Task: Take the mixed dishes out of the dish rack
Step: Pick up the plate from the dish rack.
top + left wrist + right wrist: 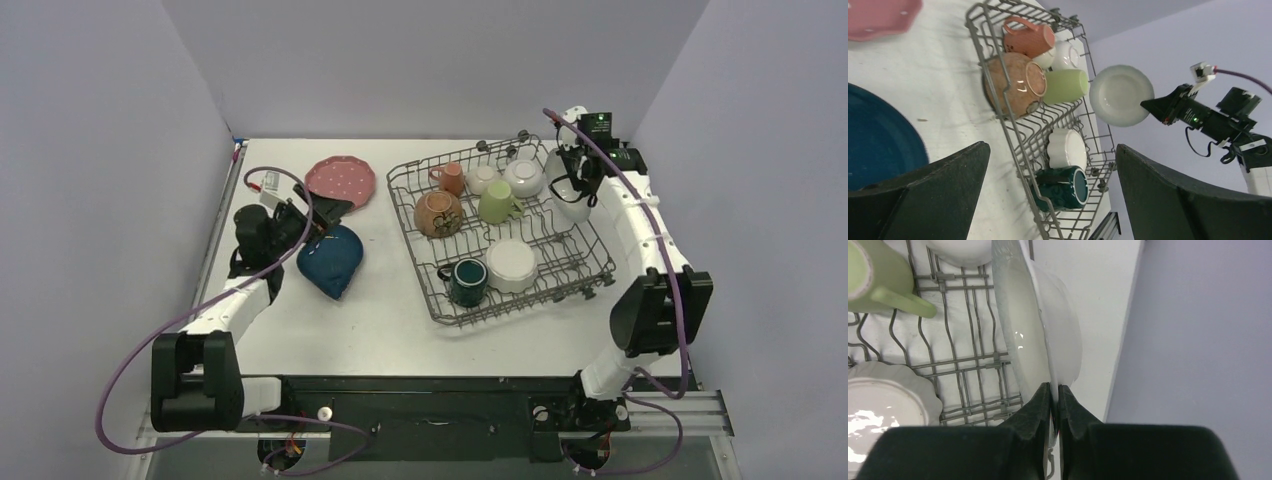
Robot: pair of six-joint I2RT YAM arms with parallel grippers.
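White tabletop [400,330]; right pincer [1054,386] nips glossy white ceramic plate [1028,330] by thin rim, may slip onto grey wire rack [520,302]; left pincer [322,222] wide.

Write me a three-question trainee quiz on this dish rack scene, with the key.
1. True or false: the right fingers are shut on the rim of the white plate.
2. Which of these lies on the table, near the open left fingers? A) blue leaf dish B) green mug C) brown bowl
3. Fill in: the pink plate sits ____ the dish rack.
Key: 1 true; 2 A; 3 outside.
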